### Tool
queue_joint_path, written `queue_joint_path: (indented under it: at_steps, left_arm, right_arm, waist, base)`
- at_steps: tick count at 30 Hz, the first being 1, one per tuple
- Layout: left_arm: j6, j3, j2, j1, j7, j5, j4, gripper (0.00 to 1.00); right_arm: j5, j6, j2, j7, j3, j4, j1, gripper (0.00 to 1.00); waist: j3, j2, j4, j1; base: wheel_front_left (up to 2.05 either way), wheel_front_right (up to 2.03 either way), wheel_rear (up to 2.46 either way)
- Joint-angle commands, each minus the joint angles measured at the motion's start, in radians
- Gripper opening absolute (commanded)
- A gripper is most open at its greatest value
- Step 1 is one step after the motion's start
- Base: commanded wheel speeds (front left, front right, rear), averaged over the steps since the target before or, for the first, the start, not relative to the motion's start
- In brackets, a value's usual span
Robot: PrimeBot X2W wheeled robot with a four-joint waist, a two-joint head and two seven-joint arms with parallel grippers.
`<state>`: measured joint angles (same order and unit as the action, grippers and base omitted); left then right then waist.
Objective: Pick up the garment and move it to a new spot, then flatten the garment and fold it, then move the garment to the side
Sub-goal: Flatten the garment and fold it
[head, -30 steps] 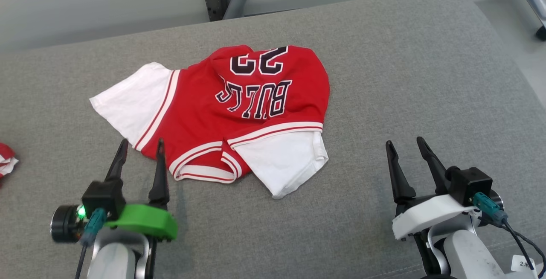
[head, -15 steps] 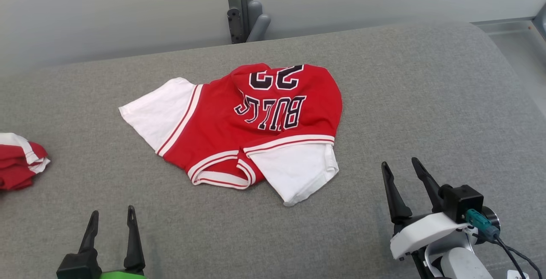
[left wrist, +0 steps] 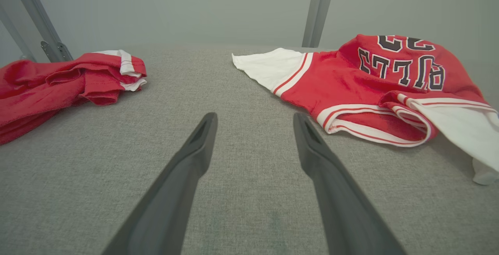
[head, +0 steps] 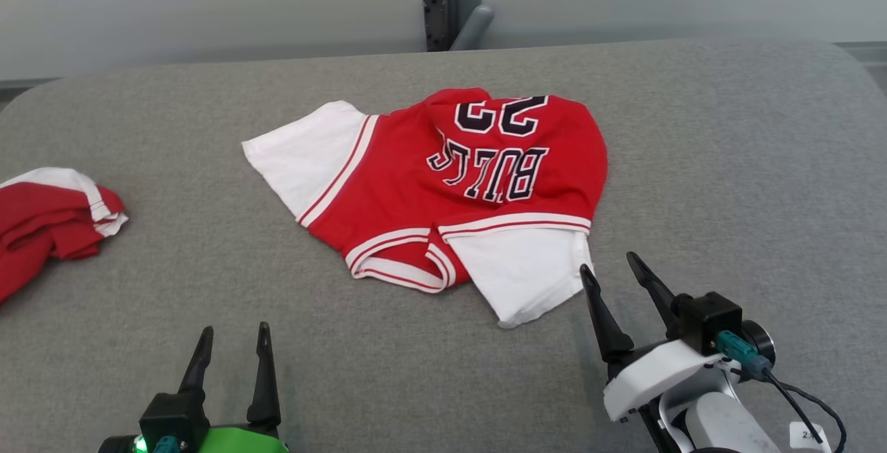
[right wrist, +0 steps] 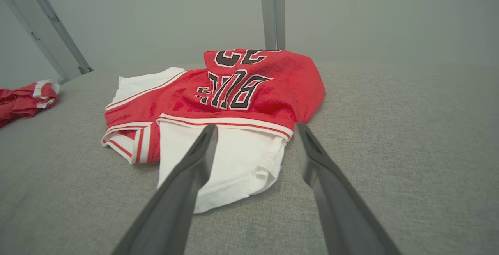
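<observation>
Two garments are lying on the grey upholstered surface [head: 727,162]. A crumpled red one [head: 48,210] is sitting at the left edge of the head view; I am judging it not the target. The left gripper [head: 235,328] is hovering at lower left, fingers apart and empty, well clear of any cloth. The task garment [head: 416,190], a red jersey with white sleeves, is lying rumpled at frame centre. The right gripper [head: 608,263] is hovering at lower right, fingers spread and empty, tips just beside the near white sleeve [head: 527,273]. Pickup is looking already done. I am advising a pinch on the near white sleeve with the right gripper, then pulling it out to the right to flatten the jersey.
</observation>
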<state>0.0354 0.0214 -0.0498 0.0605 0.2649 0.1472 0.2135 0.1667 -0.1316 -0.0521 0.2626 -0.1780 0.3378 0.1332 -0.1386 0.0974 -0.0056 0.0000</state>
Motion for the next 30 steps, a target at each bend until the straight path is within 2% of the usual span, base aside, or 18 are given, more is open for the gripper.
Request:
queue_joint_path:
  at_steps: [1, 6, 10, 15, 19, 20, 21, 22, 25, 27, 28, 30]
  left_arm:
    - [0.002, 0.011, -0.001, -0.014, -0.001, 0.008, 0.008, 1.0]
    - [-0.006, 0.038, -0.002, -0.029, -0.001, 0.02, 0.019, 1.0]
    - [-0.007, 0.049, -0.001, -0.037, -0.001, 0.022, 0.022, 1.0]
    - [-0.01, 0.06, -0.001, -0.052, -0.001, 0.032, 0.021, 1.0]
    - [-0.012, 0.068, -0.002, -0.059, -0.001, 0.033, 0.018, 1.0]
    - [-0.014, 0.069, -0.002, -0.06, -0.001, 0.034, 0.018, 1.0]
    - [-0.015, 0.073, -0.001, -0.062, -0.001, 0.035, 0.016, 1.0]
    - [-0.016, 0.075, -0.001, -0.067, -0.001, 0.036, 0.015, 1.0]
    - [-0.021, 0.084, -0.002, -0.075, -0.001, 0.044, 0.008, 1.0]
    - [-0.022, 0.092, -0.001, -0.078, -0.001, 0.05, 0.005, 1.0]
    - [-0.021, 0.101, -0.002, -0.087, -0.001, 0.057, 0.007, 1.0]
    - [-0.024, 0.113, -0.002, -0.094, -0.001, 0.063, 0.007, 1.0]
  right_arm:
    - [0.005, 0.002, -0.006, 0.0, -0.013, 0.011, 0.021, 1.0]
    - [0.0, 0.002, -0.005, 0.0, -0.009, 0.089, 0.069, 1.0]
    - [-0.02, 0.002, -0.009, 0.0, 0.058, 0.166, 0.092, 1.0]
    - [-0.068, 0.002, -0.01, 0.0, 0.15, 0.255, 0.115, 1.0]
    - [-0.088, 0.001, -0.004, -0.004, 0.16, 0.351, 0.138, 1.0]
    - [-0.087, 0.001, -0.003, -0.006, 0.153, 0.372, 0.139, 0.64]
    - [-0.079, 0.001, 0.001, -0.007, 0.149, 0.378, 0.143, 0.04]
    - [-0.076, 0.001, 0.002, -0.007, 0.146, 0.376, 0.146, 0.0]
    - [-0.068, 0.001, -0.022, -0.005, 0.165, 0.314, 0.16, 0.0]
    - [-0.07, 0.002, -0.072, -0.002, 0.2, 0.259, 0.186, 0.0]
    - [-0.076, 0.002, -0.12, 0.0, 0.258, 0.218, 0.214, 0.0]
    - [-0.092, 0.002, -0.169, 0.0, 0.321, 0.198, 0.251, 0.0]
  waist:
    - [-0.048, 0.0001, 0.073, 0.0]
    - [-0.088, 0.0001, 0.157, 0.0]
    - [-0.115, 0.0001, 0.209, 0.0]
    - [-0.146, 0.0001, 0.248, 0.0]
    - [-0.161, 0.0001, 0.258, 0.0]
    - [-0.163, 0.0001, 0.259, 0.0]
    - [-0.166, 0.0001, 0.26, 0.0]
    - [-0.169, 0.0001, 0.26, 0.0]
    - [-0.178, 0.0001, 0.256, 0.0]
    - [-0.184, 0.0001, 0.254, 0.0]
    - [-0.189, 0.0001, 0.252, 0.0]
    - [-0.194, 0.0001, 0.254, 0.0]
  base:
    - [0.0, 0.0, 0.0]
    - [0.0, 0.0, 0.0]
    - [0.0, 0.0, 0.0]
    - [0.0, 0.0, 0.0]
    - [0.0, 0.0, 0.0]
    - [0.0, 0.0, 0.0]
    - [0.0, 0.0, 0.0]
    - [0.0, 0.0, 0.0]
    - [0.0, 0.0, 0.0]
    - [0.0, 0.0, 0.0]
    - [0.0, 0.0, 0.0]
    - [0.0, 0.0, 0.0]
